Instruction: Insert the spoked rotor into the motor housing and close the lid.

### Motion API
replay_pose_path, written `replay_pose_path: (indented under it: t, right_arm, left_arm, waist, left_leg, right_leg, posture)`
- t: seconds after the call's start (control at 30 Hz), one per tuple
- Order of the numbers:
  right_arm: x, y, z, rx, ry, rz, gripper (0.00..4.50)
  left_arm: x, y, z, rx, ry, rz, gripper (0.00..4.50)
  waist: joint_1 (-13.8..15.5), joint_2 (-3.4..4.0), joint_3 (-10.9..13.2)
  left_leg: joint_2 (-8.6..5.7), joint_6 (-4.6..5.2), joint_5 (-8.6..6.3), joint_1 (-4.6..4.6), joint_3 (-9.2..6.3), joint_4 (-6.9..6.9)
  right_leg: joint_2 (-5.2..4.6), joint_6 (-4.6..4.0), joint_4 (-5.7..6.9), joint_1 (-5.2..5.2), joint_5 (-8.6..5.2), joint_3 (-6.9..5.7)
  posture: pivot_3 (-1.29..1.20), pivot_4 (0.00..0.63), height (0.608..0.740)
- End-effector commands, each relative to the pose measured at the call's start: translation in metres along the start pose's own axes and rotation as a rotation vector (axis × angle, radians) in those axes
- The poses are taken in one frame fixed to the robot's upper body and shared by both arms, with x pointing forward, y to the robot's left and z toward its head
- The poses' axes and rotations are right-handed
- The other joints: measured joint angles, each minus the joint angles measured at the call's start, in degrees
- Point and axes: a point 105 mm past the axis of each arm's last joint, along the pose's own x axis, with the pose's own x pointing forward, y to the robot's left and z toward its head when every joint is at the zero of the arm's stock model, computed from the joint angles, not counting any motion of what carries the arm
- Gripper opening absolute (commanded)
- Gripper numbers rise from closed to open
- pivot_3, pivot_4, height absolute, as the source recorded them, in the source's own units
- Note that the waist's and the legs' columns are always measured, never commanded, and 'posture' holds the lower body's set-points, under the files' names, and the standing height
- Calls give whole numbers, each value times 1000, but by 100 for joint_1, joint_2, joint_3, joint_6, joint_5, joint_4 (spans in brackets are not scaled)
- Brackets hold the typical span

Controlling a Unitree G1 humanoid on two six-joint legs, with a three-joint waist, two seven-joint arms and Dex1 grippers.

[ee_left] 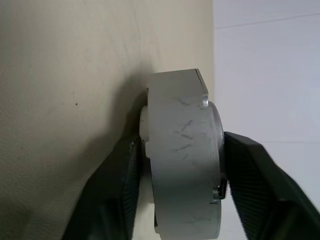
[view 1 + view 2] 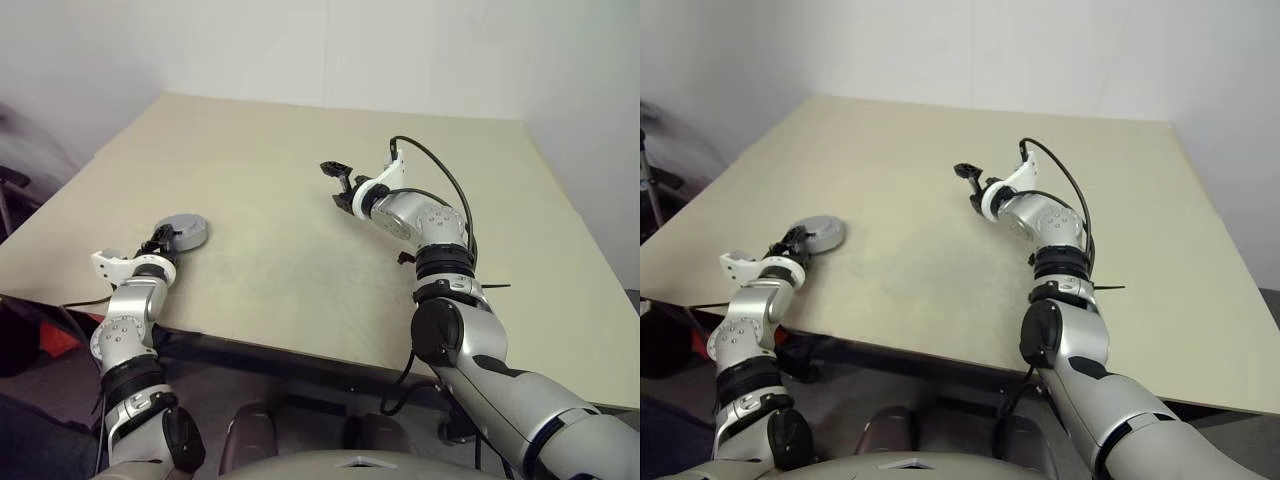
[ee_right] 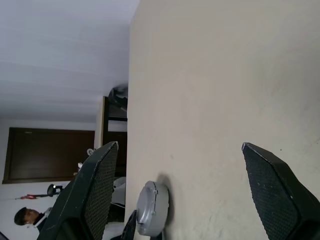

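the closed assembly (image 2: 183, 232), motor housing with the lid on top, is held just above the table (image 2: 300, 200) toward the left front. the spoked rotor cannot be seen and is judged to be inside, so the task is looking all but finished.

the left gripper (image 2: 160, 243) is straddling the assembly from the near side. in the left wrist view one finger (image 1: 112, 190) is lying against the underside by the table and the other finger (image 1: 260, 185) is lying against the lid face. the jaws are judged to be holding the assembly between them.

the right gripper (image 2: 343, 183) is hanging over the middle of the table, well apart from the assembly, fingers spread wide and carrying nothing.

risks from here:
- the assembly is held above the table; a finger dragging on withdrawal is likely to nudge it over.
- the lower finger is wedged under the housing; pulling out at an angle could tip the unit.
- whether the lid is seating fully cannot be told; a snag could lift it.
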Motion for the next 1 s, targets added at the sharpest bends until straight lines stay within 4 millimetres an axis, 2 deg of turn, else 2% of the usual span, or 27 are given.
replay_pose_path:
  t: [0.03, 0.07, 0.2, 0.37, 0.47, 0.63, 0.73, 0.83, 0.9, 1.0]
  right_arm:
    - [-1, 17, 9, -33, -31, 40, 4500]
    - [-1, 17, 9, -33, -31, 40, 4500]
    - [-1, 17, 8, -37, -31, 37, 4500]
    - [1, 18, 6, -44, -28, 36, 4500]
    - [1, 19, 6, -55, -29, 34, 4500]
    - [0, 15, 7, -82, -33, 21, 4500]
    - [-2, 10, 13, -171, -65, 3, 4500]
    - [-6, 4, 23, -316, -115, -5, 4500]
    - [-12, -4, 30, -508, -121, 4, 4500]
    - [-27, -14, 28, -718, 2, 111, 4500]
  left_arm:
    - [2, -17, -5, 31, 33, -43, 4083]
    - [2, -17, -6, 28, 40, -41, 4392]
    - [-2, -9, -37, 11, 210, -14, 4453]
    - [-26, -10, -105, -24, 575, -43, 4453]
    - [-39, -14, -130, -30, 687, -74, 4453]
    - [-46, -29, -147, 33, 761, -144, 4453]
    - [-45, -48, -148, 258, 743, -250, 4453]
    - [-45, -68, -149, 495, 667, -380, 4453]
    - [-47, -79, -149, 632, 625, -471, 4453]
    - [-50, -90, -149, 787, 582, -595, 4453]
  waist:
    - [3, 1, 0]
    - [3, 1, 0]
    - [11, 1, 0]
    - [92, 3, -2]
    - [177, 3, -2]
    - [172, 3, -2]
    - [133, 3, -1]
    - [129, 3, -1]
    - [137, 3, -1]
    - [144, 3, -1]
  left_leg:
    - [0, 0, 0, 6, 0, 0]
    - [-1, 0, 0, 18, 0, 0]
    - [-4, 0, -1, 60, 1, -1]
    - [-29, -1, 0, 63, 1, 0]
    - [-49, 0, -1, 60, 1, 1]
    - [-59, 0, -1, 61, 1, 1]
    - [-52, -3, 1, 61, -1, 1]
    - [-33, -3, 1, 59, -5, 0]
    - [-29, -3, 1, 58, -5, -3]
    - [-33, 3, -2, 48, -4, -3]
  right_leg:
    - [0, 15, 0, 7, -9, 0]
    - [0, 19, 0, 18, -11, 0]
    - [-4, 24, -2, 60, -17, 2]
    - [-29, 27, -2, 72, -16, 6]
    - [-47, 29, -4, 74, -19, 9]
    - [-54, 37, -4, 75, -18, 11]
    - [-46, 39, -4, 73, -18, 10]
    - [-30, 55, -8, 70, -8, 7]
    - [-26, 56, -13, 70, -7, 6]
    - [-28, 57, -25, 72, -6, 6]
  posture:
    - [0, 0, 740]
    - [0, 0, 740]
    - [0, 0, 740]
    - [0, 0, 740]
    - [0, 0, 740]
    - [0, 0, 740]
    - [0, 0, 740]
    - [0, 0, 740]
    - [0, 0, 740]
    - [0, 0, 740]
